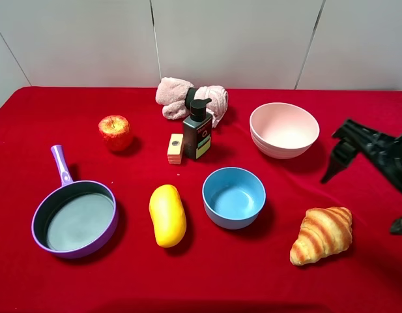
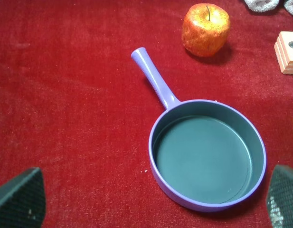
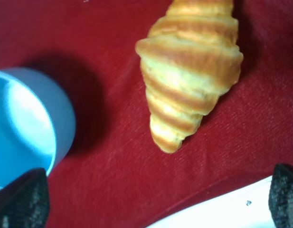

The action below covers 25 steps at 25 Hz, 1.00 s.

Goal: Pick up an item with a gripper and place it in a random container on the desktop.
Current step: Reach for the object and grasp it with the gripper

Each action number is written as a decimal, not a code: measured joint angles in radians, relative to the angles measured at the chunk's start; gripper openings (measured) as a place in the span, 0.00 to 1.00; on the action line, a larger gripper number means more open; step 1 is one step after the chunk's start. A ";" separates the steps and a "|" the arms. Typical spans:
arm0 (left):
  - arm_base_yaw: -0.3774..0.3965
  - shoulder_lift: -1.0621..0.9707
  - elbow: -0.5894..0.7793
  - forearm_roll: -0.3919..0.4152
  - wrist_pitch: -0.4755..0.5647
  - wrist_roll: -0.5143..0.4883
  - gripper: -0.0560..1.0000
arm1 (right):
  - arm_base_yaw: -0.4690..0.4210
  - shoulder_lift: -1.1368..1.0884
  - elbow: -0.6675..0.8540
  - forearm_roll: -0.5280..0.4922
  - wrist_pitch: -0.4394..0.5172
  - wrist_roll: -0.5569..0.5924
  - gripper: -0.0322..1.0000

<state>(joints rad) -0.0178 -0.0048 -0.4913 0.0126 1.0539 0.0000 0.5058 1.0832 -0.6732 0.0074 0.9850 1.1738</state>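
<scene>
Left gripper (image 2: 151,202) hangs spread wide on the near side of the purple pan (image 1: 75,253), which is bare inside. Blue bowl (image 1: 233,222) is bare too, and so is the pink bowl (image 1: 282,151). Croissant (image 1: 322,235) lies on the red cloth (image 1: 31,130), right of the blue bowl. Right gripper (image 3: 152,198) gapes wide near it.

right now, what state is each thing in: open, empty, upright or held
golden-brown ridged croissant: lying on red cloth, unheld
pale pink round bowl: upright, empty
blue round bowl: upright, empty
purple frying pan: empty
dark pump bottle: upright
left gripper: open
right gripper: open
</scene>
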 joint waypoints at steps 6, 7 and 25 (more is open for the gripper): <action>0.000 0.000 0.000 0.000 0.000 0.000 0.92 | 0.011 0.137 0.000 -0.028 -0.061 0.083 0.70; 0.000 0.000 0.000 0.000 0.000 0.000 0.92 | 0.011 0.163 0.000 -0.029 -0.068 0.083 0.70; 0.000 0.000 0.000 0.000 0.000 0.000 0.92 | 0.004 0.332 0.113 -0.059 -0.318 0.106 0.70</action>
<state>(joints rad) -0.0178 -0.0048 -0.4913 0.0126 1.0539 0.0000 0.5096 1.4154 -0.5597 -0.0512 0.6666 1.2803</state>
